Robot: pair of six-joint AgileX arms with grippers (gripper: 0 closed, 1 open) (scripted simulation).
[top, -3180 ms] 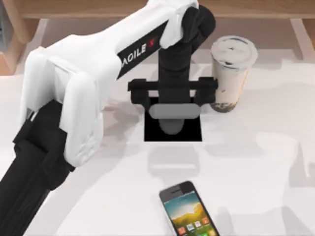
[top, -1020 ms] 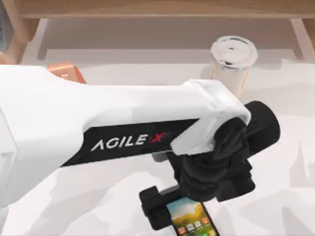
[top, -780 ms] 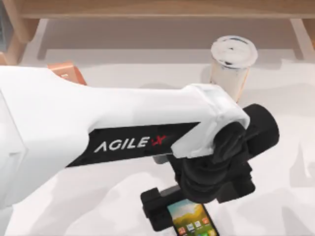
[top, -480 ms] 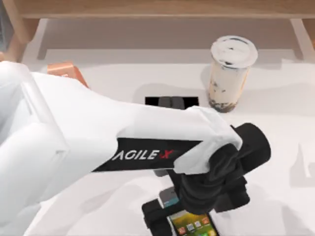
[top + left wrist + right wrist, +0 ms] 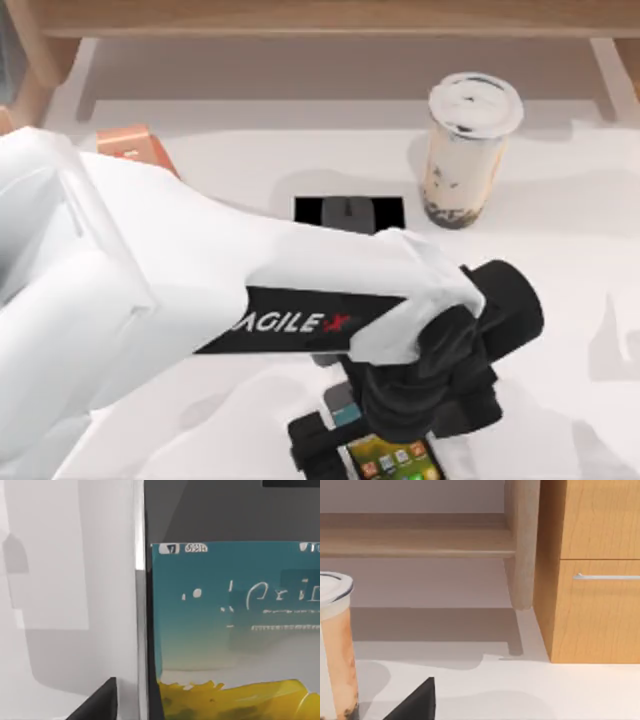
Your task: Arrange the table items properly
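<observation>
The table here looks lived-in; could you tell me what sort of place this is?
Probably a home or office desk: a mouse on a black pad, a phone under the left gripper, a milk-tea cup, and a wooden drawer cabinet beside it.

On the desk there is one milk-tea cup at the far right, one grey mouse lying on one black pad at the far middle, and one smartphone at the near edge. One peach-orange stand sits at the far left. One white arm reaches across from the left.
</observation>
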